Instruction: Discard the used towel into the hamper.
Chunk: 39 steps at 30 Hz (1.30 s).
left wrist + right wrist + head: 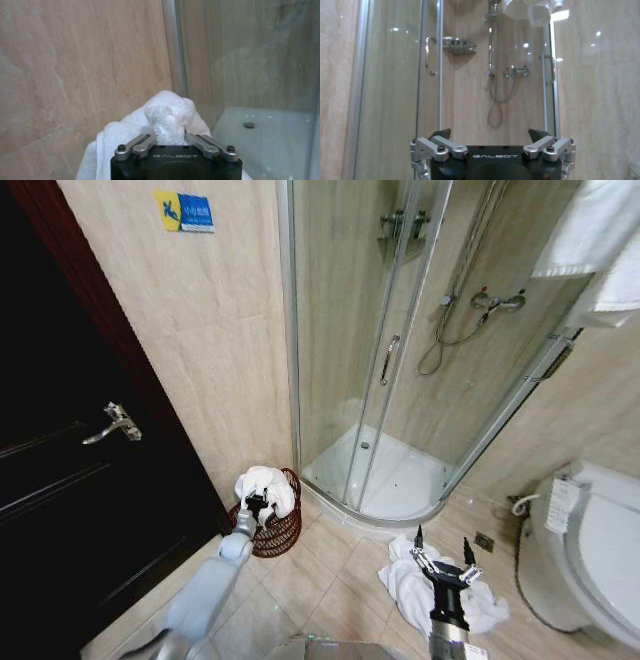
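The left gripper [256, 502] pinches one soft white towel [268, 485] right over the round dark red wire hamper [277, 535] by the wall. To do it well, let go only when the towel hangs inside the rim. A second white towel [425, 595] lies on the floor under the right gripper [442, 549], which is wide open. One hamper, several towels.

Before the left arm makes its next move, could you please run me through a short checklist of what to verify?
1. Left gripper shut on the white towel: ok.
2. Towel over the hamper: ok, draped on its rim.
3. Towel fully inside the hamper: not ok.
4. Hamper upright by the wall: ok.
5. Right gripper open, apart from the hamper, above a second towel on the floor: ok.
6. Room left inside the hamper: cannot tell.
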Motion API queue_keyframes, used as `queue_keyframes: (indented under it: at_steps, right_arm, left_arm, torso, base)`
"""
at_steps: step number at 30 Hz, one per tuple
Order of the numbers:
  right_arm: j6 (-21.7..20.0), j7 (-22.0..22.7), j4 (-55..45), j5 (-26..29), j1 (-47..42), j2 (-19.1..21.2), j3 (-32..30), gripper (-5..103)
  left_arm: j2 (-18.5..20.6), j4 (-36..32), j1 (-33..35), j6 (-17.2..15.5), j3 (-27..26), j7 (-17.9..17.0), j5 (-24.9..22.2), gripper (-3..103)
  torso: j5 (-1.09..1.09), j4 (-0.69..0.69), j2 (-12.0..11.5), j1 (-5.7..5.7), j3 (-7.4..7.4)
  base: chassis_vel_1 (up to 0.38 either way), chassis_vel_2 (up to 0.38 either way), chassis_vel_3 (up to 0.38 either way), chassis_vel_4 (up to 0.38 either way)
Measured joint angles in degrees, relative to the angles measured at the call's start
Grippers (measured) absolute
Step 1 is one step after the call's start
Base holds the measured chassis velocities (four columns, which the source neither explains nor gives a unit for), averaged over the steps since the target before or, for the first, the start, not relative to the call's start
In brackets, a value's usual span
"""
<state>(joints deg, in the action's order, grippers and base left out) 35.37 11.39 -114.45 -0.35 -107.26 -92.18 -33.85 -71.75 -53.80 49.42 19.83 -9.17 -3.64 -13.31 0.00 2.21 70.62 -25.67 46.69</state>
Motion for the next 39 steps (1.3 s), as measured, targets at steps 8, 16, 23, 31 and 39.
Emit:
queue_keyframes:
  at_steps: [8,16,23,31,39]
  right_arm:
    - [0.34,0.12,-0.3,-0.57,0.26,0.03,-1.13,100]
    - [1.18,0.01,-0.04,-0.91,1.47,0.03,-1.44,100]
    - [0.78,-1.15,0.34,-0.16,2.66,0.04,-1.1,100]
    - [0.78,-2.96,0.55,2.15,3.06,0.04,-0.84,100]
    - [1.11,-3.13,1.27,3.71,3.98,0.04,-1.38,100]
  left_arm:
    - [-2.84,14.62,-9.44,4.12,-0.79,2.9,4.69,8]
    - [-2.5,18.25,-11.61,1.48,-0.16,5.93,5.1,8]
    - [-2.07,19.35,-11.05,0.72,0.34,8.05,8.15,8]
    - [-3.02,24.12,-10.98,0.86,-1.57,9.97,13.53,8]
    - [-3.89,27.07,-11.26,1.29,-1.91,12.15,16.82,8]
  torso:
    - [0.0,-0.01,0.0,0.0,0.0]
    - [0.0,0.0,0.0,0.0,0.0]
    - [0.01,0.0,0.0,0.0,-0.01]
    - [0.0,0.0,0.0,0.0,-0.01]
    - [0.0,0.0,0.0,0.0,0.0]
  base:
    - [0.0,0.0,0.0,0.0]
    - [0.0,0.0,0.0,0.0]
    - [0.0,0.0,0.0,0.0]
    - [0.0,0.0,0.0,0.0]
    - [0.0,0.0,0.0,0.0]
